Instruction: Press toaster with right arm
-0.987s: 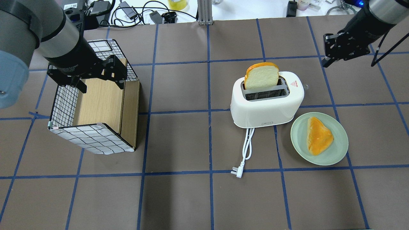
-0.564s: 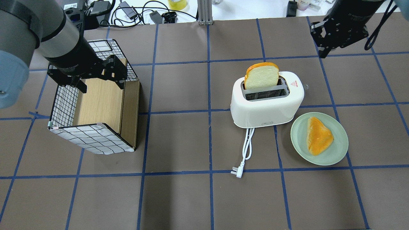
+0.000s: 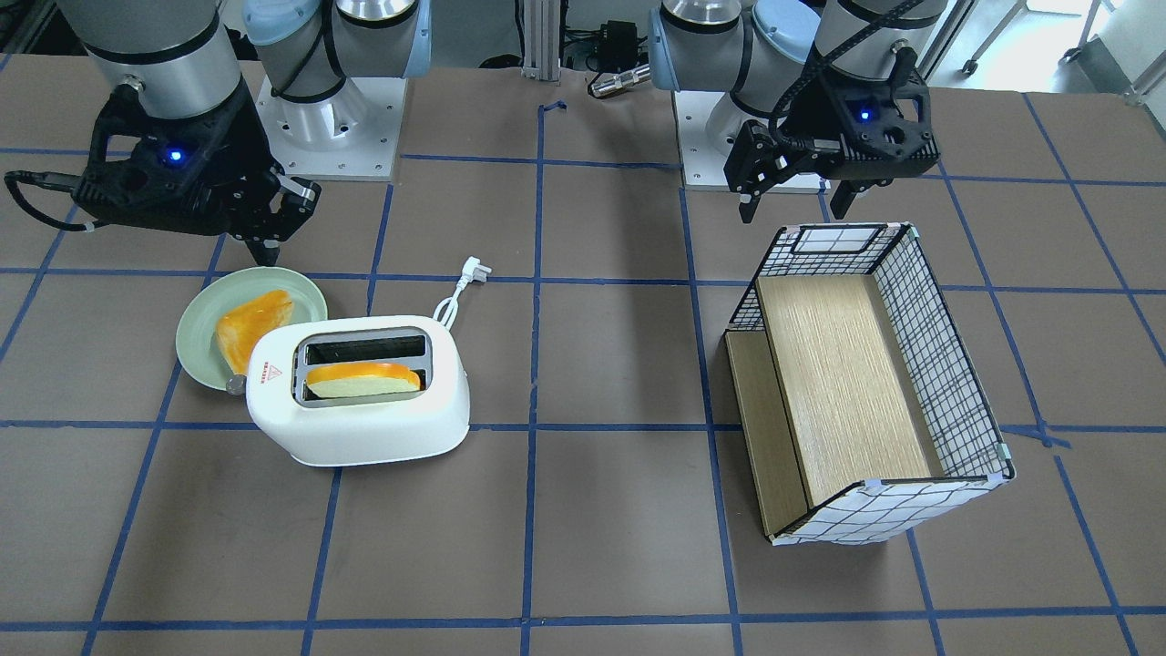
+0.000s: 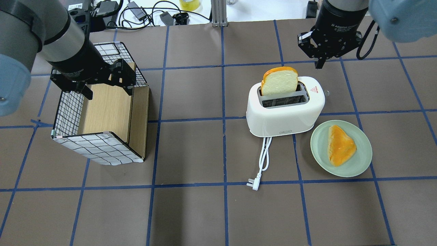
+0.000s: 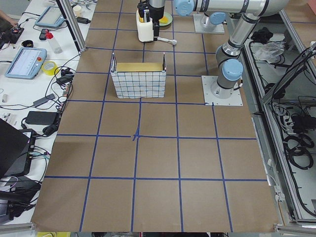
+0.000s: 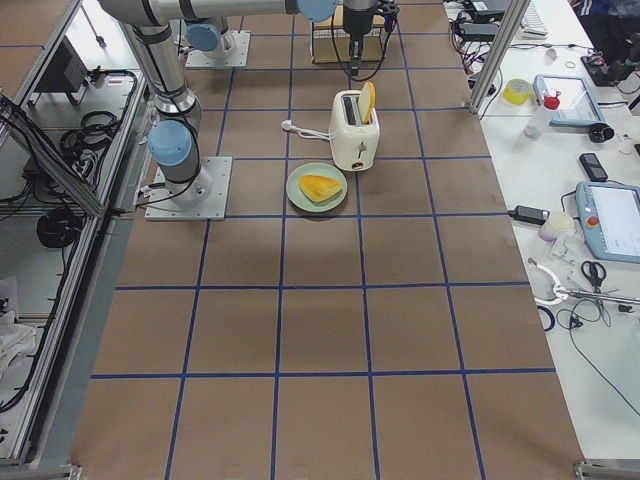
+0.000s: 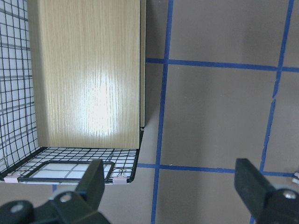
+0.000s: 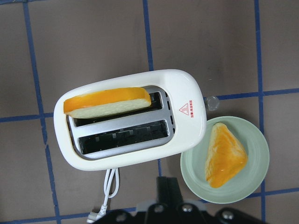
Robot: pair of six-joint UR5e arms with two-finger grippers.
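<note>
In the overhead view the toaster (image 4: 285, 116) stands right of centre on the counter (image 4: 191, 212), with a plate (image 4: 319, 143) just beside its lower-right corner. At upper right the right hand (image 4: 320, 65), fingers together, hangs clear of the toaster's far edge. The left hand (image 4: 109, 93), fingers spread, hangs over the basket (image 4: 99, 147).

Found the white toaster (image 4: 285, 118) on the tabletop (image 4: 191, 212), bread slice (image 4: 279, 82) upright in its far slot. Noted the right gripper (image 4: 320, 65) hovering beyond its stickered end, jaws together. Saw the left gripper (image 4: 109, 93), jaws spread, over the wire basket (image 4: 99, 148).
</note>
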